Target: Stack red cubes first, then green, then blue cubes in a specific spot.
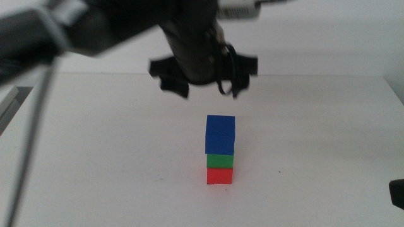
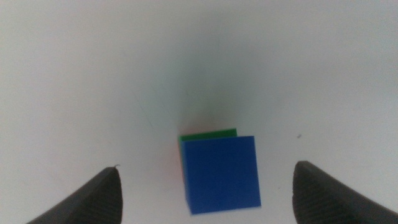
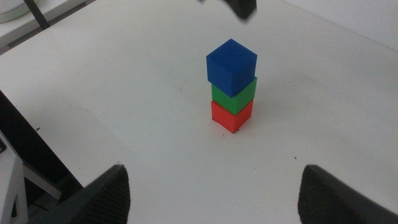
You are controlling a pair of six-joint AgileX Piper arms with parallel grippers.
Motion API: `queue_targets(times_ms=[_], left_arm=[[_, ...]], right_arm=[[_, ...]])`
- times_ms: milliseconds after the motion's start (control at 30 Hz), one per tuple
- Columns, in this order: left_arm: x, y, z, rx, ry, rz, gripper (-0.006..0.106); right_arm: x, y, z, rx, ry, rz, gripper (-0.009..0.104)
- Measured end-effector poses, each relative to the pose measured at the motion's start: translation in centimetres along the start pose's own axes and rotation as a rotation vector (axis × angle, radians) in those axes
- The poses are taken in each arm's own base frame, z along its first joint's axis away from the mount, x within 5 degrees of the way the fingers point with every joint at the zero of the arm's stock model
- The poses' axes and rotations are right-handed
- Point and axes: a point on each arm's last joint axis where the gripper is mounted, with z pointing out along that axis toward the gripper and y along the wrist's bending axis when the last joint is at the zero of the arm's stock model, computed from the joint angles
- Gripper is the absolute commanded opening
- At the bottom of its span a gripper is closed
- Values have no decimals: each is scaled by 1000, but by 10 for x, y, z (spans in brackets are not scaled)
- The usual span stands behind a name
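The red cube (image 1: 219,176) sits on the white table with the green cube (image 1: 221,161) on it and the blue cube (image 1: 219,134) on top, turned slightly askew. The marked spot is hidden under the stack. My left gripper (image 1: 205,87) hangs open and empty well above the stack. In its wrist view, the left gripper (image 2: 207,167) has its jaws wide apart on either side of the blue cube (image 2: 221,174), with a green edge (image 2: 208,134) showing. My right gripper (image 3: 212,168) is open and waits at the near right (image 1: 398,192), facing the stack (image 3: 231,93).
A tiny dark dot (image 1: 282,171) marks the table right of the stack. The left arm's cable (image 1: 28,157) hangs down at the far left. The table's left edge (image 3: 25,134) shows in the right wrist view.
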Motion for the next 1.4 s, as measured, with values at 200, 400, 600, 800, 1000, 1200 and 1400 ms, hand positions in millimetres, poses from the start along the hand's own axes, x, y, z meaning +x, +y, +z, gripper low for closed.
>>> queue_targets(times_ms=[200, 400, 600, 800, 1000, 1200, 1400], left_arm=[[5, 27, -86, 16, -213, 113, 94], [24, 87, -147, -40, -350, 144, 94], [65, 147, -189, -122, -428, 166, 94], [119, 182, -220, -125, -587, 169, 94], [152, 191, -234, -136, -677, 88, 94], [163, 191, -243, -154, -718, 82, 94], [163, 192, -243, -164, -722, 86, 94]], right_arm=[[0, 0, 0, 0, 0, 0, 85], [0, 0, 0, 0, 0, 0, 85], [0, 0, 0, 0, 0, 0, 85], [0, 0, 0, 0, 0, 0, 85], [0, 0, 0, 0, 0, 0, 85], [0, 0, 0, 0, 0, 0, 85], [0, 0, 0, 0, 0, 0, 85]])
